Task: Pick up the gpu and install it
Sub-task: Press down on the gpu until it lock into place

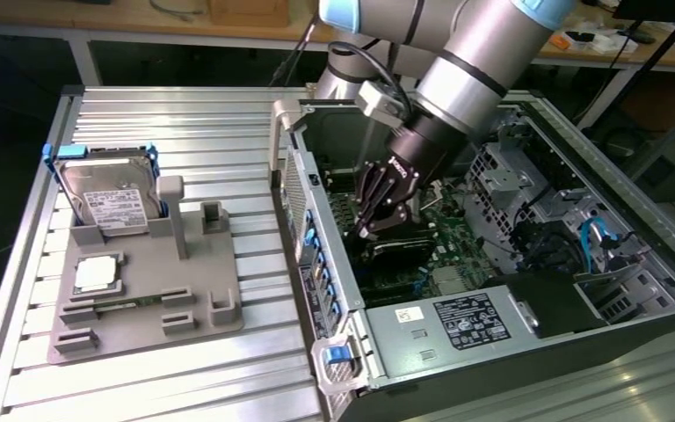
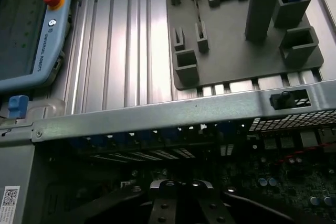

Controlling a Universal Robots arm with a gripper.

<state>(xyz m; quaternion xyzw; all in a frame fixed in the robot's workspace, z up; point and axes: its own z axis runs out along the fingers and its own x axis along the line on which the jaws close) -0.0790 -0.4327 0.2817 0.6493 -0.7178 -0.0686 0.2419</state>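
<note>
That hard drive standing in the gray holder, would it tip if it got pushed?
Probably stiff and fairly heavy: the hard drive looks metal-cased, in a blue frame. It stands on edge in a slot of the gray holder, so a push near its top would likely rock it rather than slide it.

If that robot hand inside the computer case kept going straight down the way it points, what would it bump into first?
Most likely the dark card-like part on the green circuit board on the floor of the open computer case. The hand points down at it, with that part right under its tips, though depth is hard to judge.
</note>
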